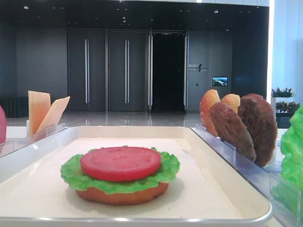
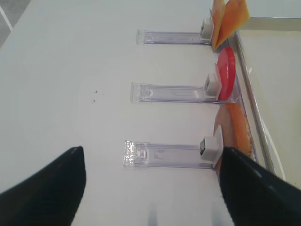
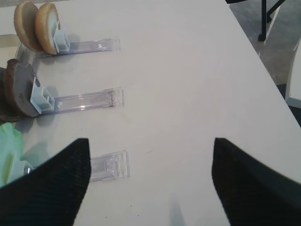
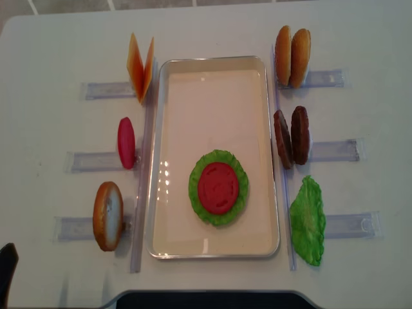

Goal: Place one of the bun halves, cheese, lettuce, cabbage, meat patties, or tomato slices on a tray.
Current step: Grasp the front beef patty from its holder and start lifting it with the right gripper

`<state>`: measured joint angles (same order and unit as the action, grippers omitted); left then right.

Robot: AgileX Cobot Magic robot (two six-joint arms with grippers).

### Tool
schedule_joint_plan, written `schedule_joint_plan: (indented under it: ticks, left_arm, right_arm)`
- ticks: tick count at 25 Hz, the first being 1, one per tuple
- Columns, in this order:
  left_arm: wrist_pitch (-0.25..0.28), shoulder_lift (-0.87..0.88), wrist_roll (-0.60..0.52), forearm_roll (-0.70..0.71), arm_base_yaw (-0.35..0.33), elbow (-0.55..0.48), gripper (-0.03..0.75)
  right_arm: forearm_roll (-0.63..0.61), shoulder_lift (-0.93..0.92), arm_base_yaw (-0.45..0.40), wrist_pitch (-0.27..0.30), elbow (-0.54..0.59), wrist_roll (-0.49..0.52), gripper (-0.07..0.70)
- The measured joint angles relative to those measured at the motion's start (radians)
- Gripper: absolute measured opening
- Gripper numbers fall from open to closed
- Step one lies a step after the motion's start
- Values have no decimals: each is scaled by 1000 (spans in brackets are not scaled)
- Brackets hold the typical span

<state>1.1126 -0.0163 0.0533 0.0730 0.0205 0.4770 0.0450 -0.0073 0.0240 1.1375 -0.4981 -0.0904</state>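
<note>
White rectangular tray (image 4: pixel 267 154) at frame centre holds a bun half, lettuce and red tomato slice (image 4: pixel 218 187); dark brown meat patties (image 3: pixel 18 89) stand on edge at right, ahead of the spread, empty right gripper (image 3: pixel 150 181); left gripper (image 2: pixel 150 188) likewise spread

tray (image 4: pixel 212 248): white, flat | stack on it: bun half (image 1: pixel 122 195), lettuce (image 4: pixel 196 201), tomato slice (image 4: pixel 218 187)

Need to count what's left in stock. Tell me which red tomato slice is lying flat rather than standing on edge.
The flat red tomato slice on the green lettuce leaf in the white tray; the other stands on edge left of it.
</note>
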Motion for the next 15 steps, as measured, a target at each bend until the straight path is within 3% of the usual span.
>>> schedule_joint_plan:
  ticks: [15]
  left_arm:
    - [0,0,0,0,0,0,692]
  right_arm:
    - [0,10,0,0,0,0,538]
